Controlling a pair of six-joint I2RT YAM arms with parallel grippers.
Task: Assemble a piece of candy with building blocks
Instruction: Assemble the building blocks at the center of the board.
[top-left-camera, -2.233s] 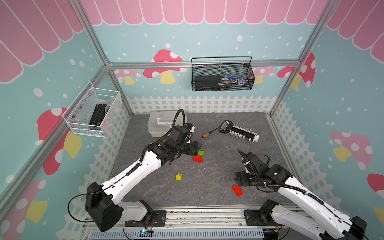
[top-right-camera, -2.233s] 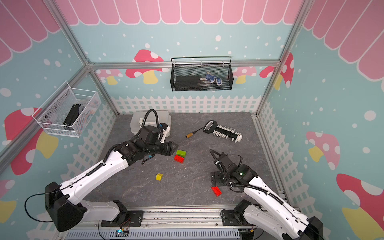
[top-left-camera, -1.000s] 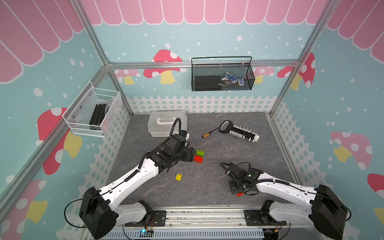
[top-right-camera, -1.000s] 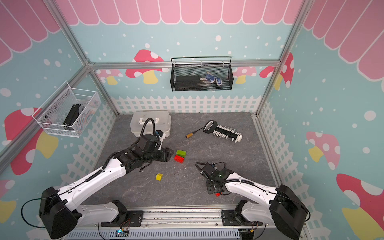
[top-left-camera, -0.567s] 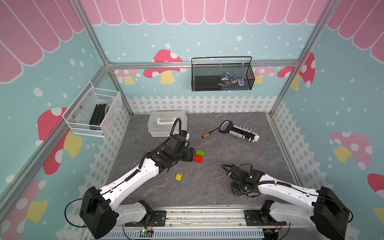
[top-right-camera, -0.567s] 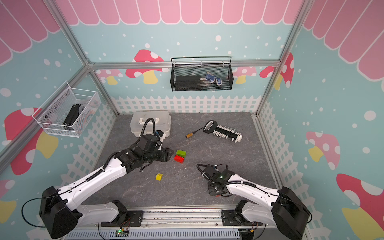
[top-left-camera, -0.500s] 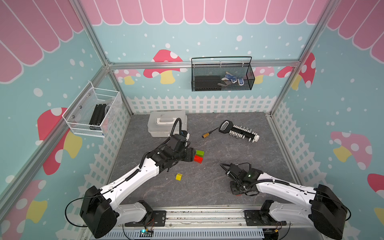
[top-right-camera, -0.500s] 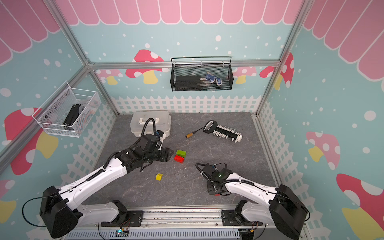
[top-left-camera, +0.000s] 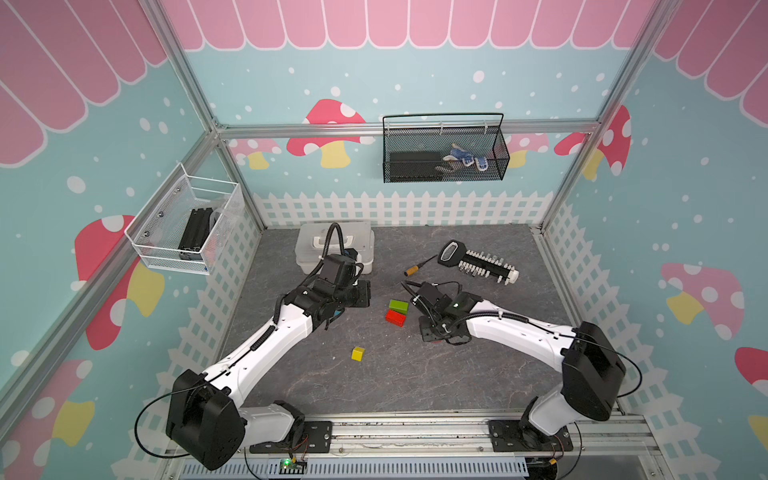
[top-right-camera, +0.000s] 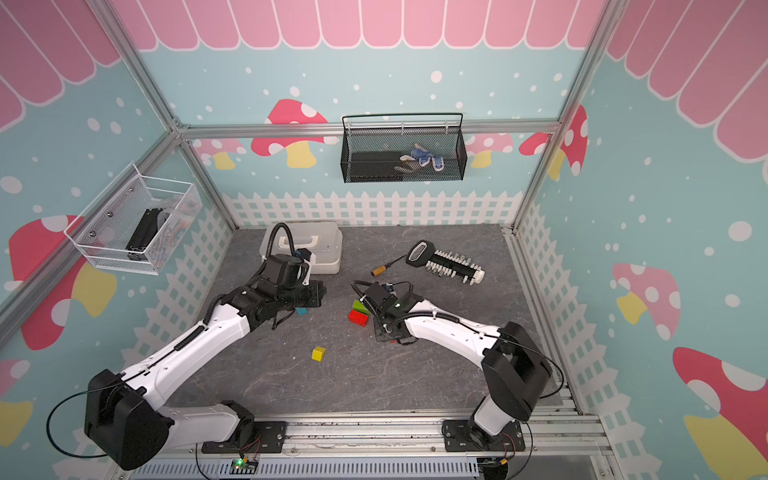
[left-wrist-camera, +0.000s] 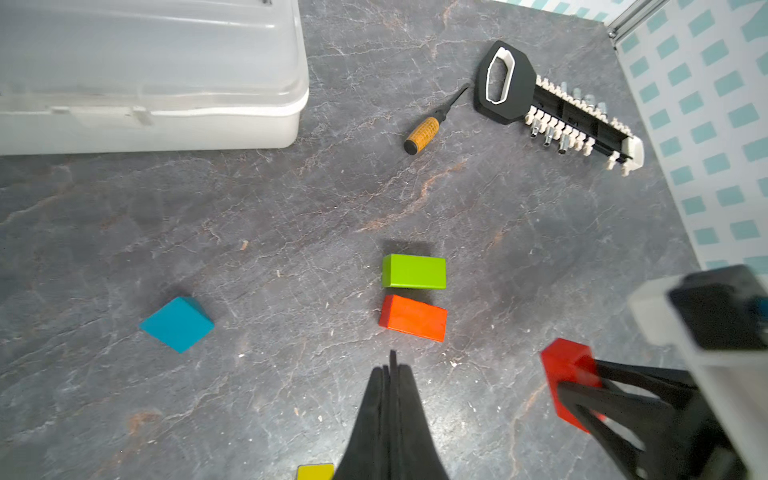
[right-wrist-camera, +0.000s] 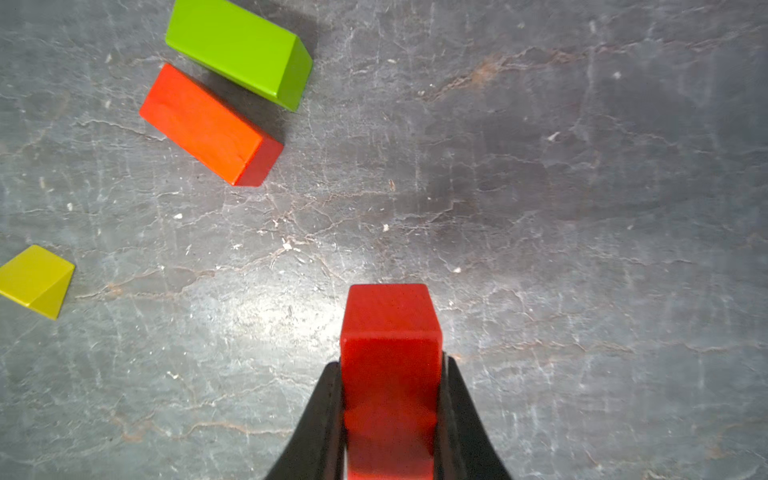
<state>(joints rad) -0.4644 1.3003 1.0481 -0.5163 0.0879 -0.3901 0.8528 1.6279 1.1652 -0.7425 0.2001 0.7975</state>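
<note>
- Pose of left arm: long reach from near-left corner of worktop (top-left-camera: 415, 386) toward its middle, white forearm low, wrist just in front of white lidded box (top-left-camera: 332, 243) at far edge.
- Left gripper (left-wrist-camera: 391, 359): black tapered fingers pressed flat together, nothing between them, tips aimed toward lying red bar (left-wrist-camera: 412, 318).
- Right arm: up from near-right corner, elbow bent high, forearm stretched low across to middle of worktop.
- Right gripper (right-wrist-camera: 391, 365): clamped on held red bar (right-wrist-camera: 390, 324), one finger on each long side, bar's square end sticking out past the tips; contact with worktop impossible to tell.
- Nothing joined so far: green bar (right-wrist-camera: 237, 50) and lying red bar side by side near middle of worktop, at a slight angle to each other, thin gap between.
- Blue wedge (left-wrist-camera: 176, 324) alone, toward left edge from that pair.
- Yellow wedge (right-wrist-camera: 33, 278) alone, nearer the near edge.
- All five pieces glossy, solid-coloured, sharp-edged; bars rectangular, wedges triangular in profile.
- Worktop dark grey, matt, veined like stone.
- Black-and-white bit rack (top-left-camera: 484, 266) and small orange-handled screwdriver (left-wrist-camera: 422, 133) toward far-right corner, rack studded with rows of metal bits.
</note>
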